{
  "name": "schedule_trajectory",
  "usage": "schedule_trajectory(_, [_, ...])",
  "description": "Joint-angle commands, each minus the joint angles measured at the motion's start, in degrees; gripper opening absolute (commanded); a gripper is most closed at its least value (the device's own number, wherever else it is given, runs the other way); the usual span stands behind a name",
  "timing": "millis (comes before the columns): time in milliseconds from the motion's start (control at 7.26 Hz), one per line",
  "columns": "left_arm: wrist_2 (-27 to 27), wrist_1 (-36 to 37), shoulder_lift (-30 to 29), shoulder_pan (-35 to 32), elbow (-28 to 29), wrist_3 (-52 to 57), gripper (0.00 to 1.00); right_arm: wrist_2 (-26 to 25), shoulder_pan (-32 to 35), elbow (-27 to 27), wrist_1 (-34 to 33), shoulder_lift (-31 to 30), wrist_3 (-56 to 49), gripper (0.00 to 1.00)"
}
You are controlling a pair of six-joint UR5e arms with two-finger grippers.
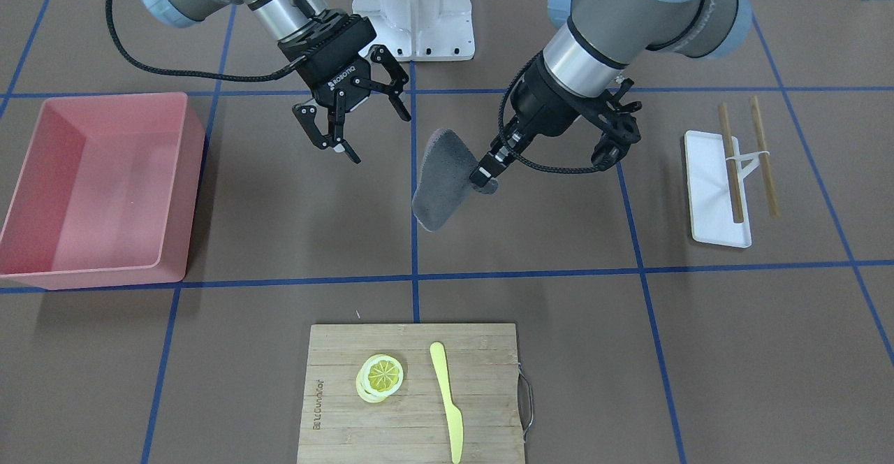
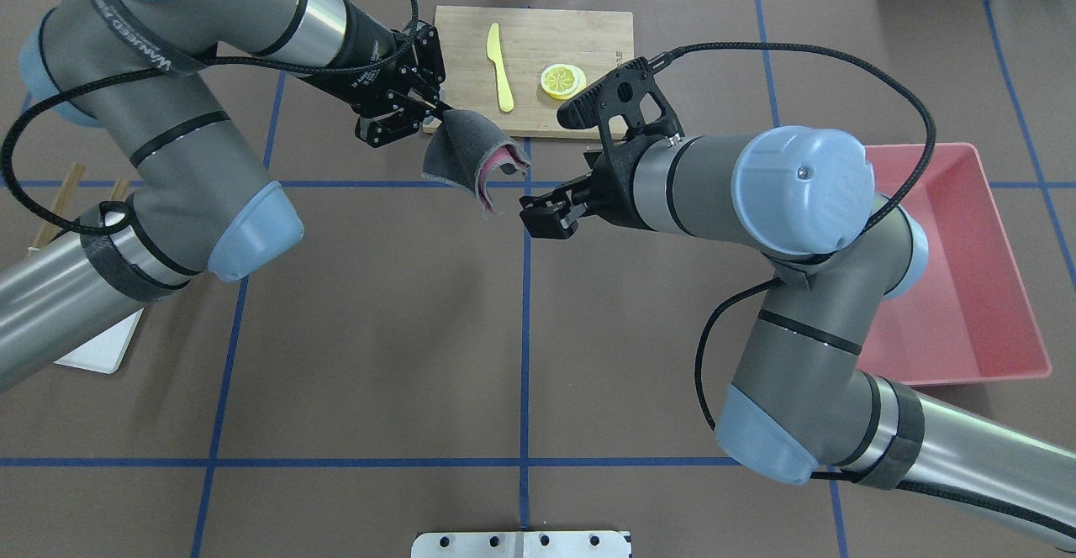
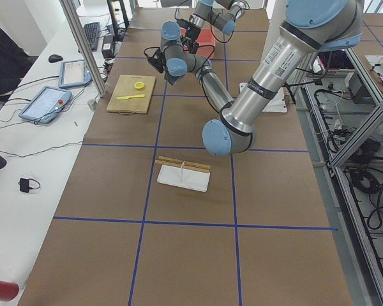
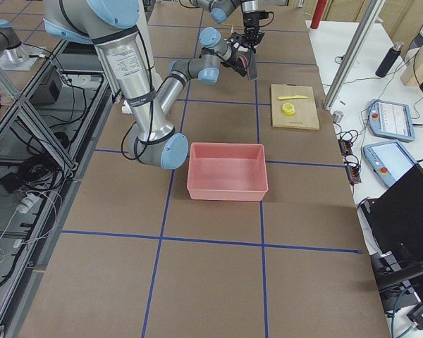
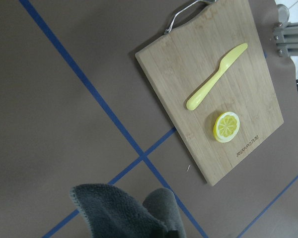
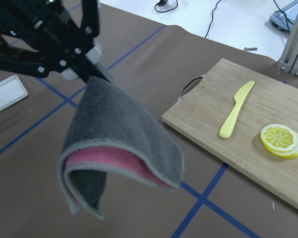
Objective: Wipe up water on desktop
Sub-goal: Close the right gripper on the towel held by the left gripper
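Left gripper (image 1: 487, 174) pinched shut on edge of folded grey terry cloth with pink inner face (image 1: 443, 181). Cloth hangs free in air over matte brown desktop with blue tape lines (image 1: 279, 205), beside tape line near table middle. Right gripper (image 1: 379, 135) spread wide, holding nothing, near cloth, not touching it. Bamboo cutting board (image 1: 482, 352) at operators' edge carries yellow lemon slices (image 1: 380, 374) and yellow plastic knife (image 1: 447, 401). Pink plastic bin (image 1: 105, 191) on robot's right. White tray with wooden chopsticks (image 1: 705, 191) on robot's left.

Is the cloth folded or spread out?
Folded. The cloth hangs doubled over from the left claw, with its pink inside showing between gray layers.
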Motion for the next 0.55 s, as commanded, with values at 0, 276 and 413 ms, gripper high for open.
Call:
schedule_trajectory(0, [2.8,1.6,-3.5,2.7,1.9,-2.1,0.00,-1.8,-1.1,0.1,0.1,0.0,-0.4,0.99])
schedule_trajectory(276, [3.8,1.6,-3.5,3.5,2.0,-2.3,0.00,-1.8,-1.1,0.1,0.1,-0.1,-0.4,0.98])
schedule_trajectory(413, [3.8,1.6,-3.3,3.7,2.0,-2.4,0.00,-1.8,-1.1,0.1,0.2,0.0,-0.3,0.98])
